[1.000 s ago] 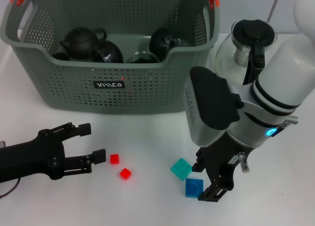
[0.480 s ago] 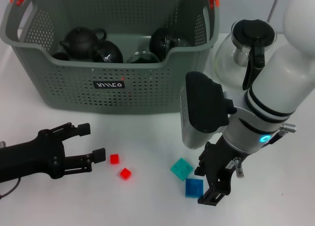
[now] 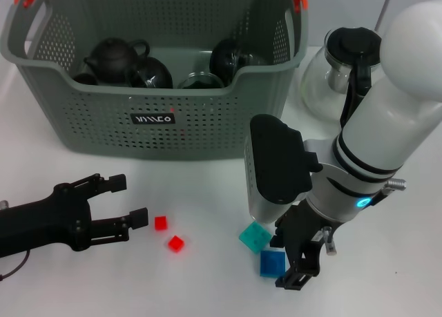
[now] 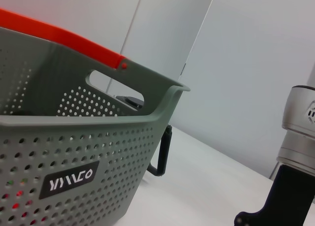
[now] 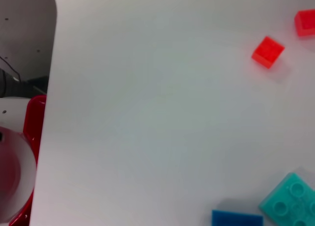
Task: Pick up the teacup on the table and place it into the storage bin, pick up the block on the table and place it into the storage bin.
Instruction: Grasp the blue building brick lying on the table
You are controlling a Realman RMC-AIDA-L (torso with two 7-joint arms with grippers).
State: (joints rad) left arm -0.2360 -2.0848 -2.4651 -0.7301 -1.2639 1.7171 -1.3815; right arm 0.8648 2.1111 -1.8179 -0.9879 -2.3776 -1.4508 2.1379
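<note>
- Reaching down in the lower right of the head view, the right gripper (image 3: 290, 258) has its black fingers around the dark blue square block (image 3: 272, 263); one finger stands at the block's right edge, the other behind it, and whether they press on it cannot be told.
- A teal studded plastic block (image 3: 253, 236) lies just beside the dark blue block, up and to the left of it, close under the arm's black wrist housing (image 3: 276, 168).
- The right wrist view shows the same pair at its lower right corner, the teal block (image 5: 289, 199) nearly touching the dark blue one (image 5: 237, 218), on the white table (image 5: 147, 113).
- Two small red cubes (image 3: 168, 233) sit near the lower centre of the head view, close together, well to the left of the blue pair.
- The left gripper (image 3: 123, 201) is held well above the table at the lower left of the head view, its black fingers spread wide with nothing between them, just left of the red cubes.
- The large grey perforated plastic storage bin (image 3: 159, 127) with orange-tipped handles fills the upper left and centre of the head view; dark teapots and cups (image 3: 116, 58) rest inside it.
- A glass pot with a black handle (image 3: 345, 72) stands just beside the bin's right wall, at the upper right.
- In the left wrist view the bin's wall and black label (image 4: 69, 179) fill the left of the frame.
</note>
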